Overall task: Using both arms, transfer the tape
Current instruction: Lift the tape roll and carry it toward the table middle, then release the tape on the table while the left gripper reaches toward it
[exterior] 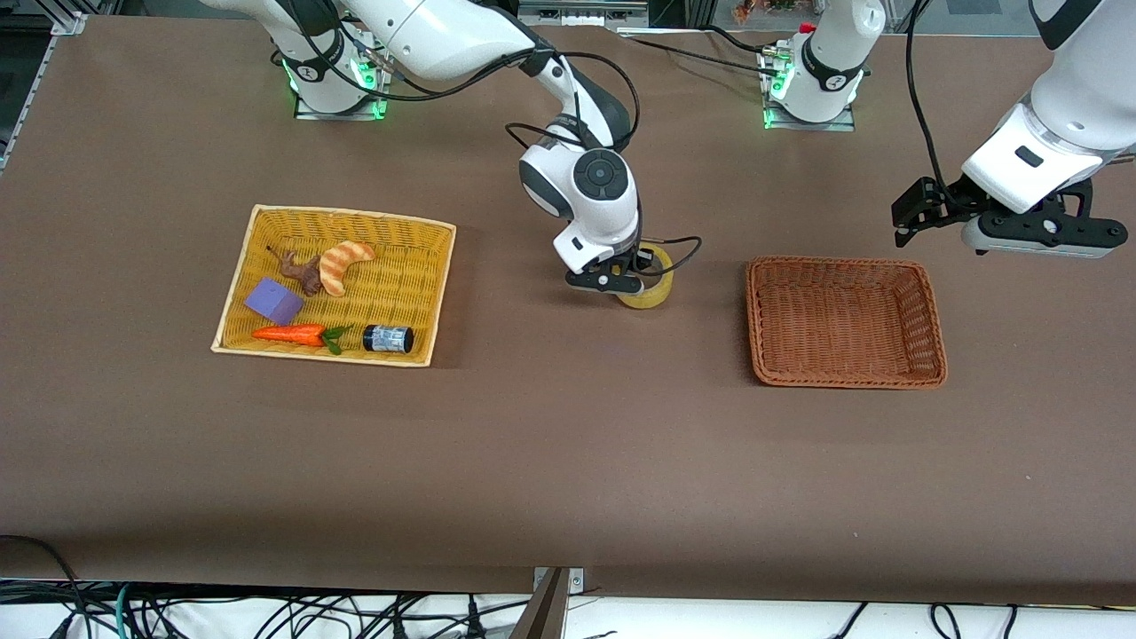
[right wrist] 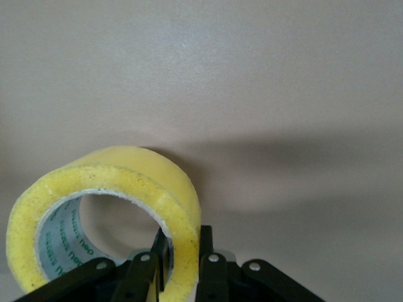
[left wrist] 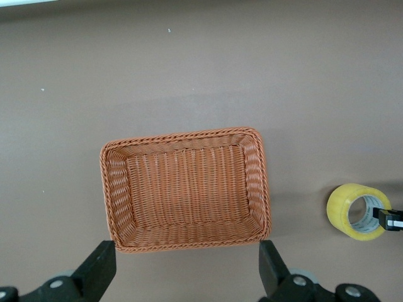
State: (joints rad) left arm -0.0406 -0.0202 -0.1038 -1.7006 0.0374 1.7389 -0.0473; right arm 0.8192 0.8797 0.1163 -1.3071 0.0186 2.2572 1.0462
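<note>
Front view, from the right arm's end of the surface (exterior: pixel 568 461): yellow basket (exterior: pixel 232 302) holds a croissant (exterior: pixel 343 264), purple block (exterior: pixel 274 300), carrot (exterior: pixel 290 334) and small dark jar (exterior: pixel 388 338). Mid-surface, my right fingers (exterior: pixel 641 269) are clenched on the wall of the tape (exterior: pixel 652 293), one inside the hole, one outside; the roll sits between the two baskets, whether touching the surface I cannot tell. Brown basket (exterior: pixel 843 377) lies toward the left arm's end. My left fingers (exterior: pixel 914 217) are released, spread wide, holding nothing, over the surface beside that basket; this arm waits.
</note>
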